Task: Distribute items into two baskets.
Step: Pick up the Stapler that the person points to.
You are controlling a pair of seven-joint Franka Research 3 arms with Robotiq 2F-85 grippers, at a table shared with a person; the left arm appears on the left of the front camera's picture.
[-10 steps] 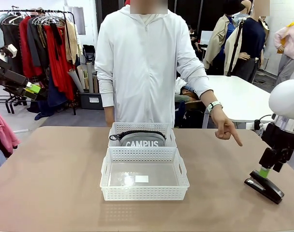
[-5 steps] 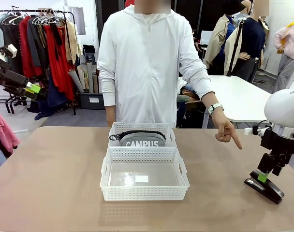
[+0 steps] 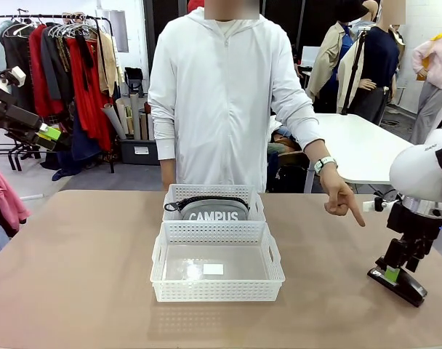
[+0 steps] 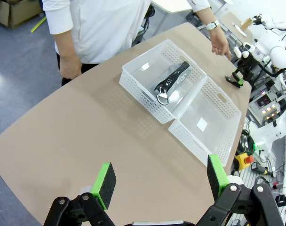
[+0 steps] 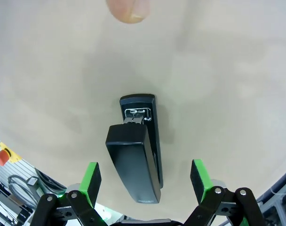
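Note:
The grey CAMPUS pouch lies in the far white basket. In front of it, the larger near basket has nothing in it but a small white label. The black stapler lies on the table at the right. My right gripper is open just above it, and in the right wrist view the stapler lies between the green pads, untouched. My left gripper hangs open, high off the table's left side, looking down on the pouch and both baskets.
A person in a white jacket stands at the far edge and points a hand at the stapler; a fingertip shows just beyond it. Bare tabletop lies left and right of the baskets.
My right gripper has come down and slightly left onto the stapler, still open. The pointing hand has barely shifted. The left arm has not moved.

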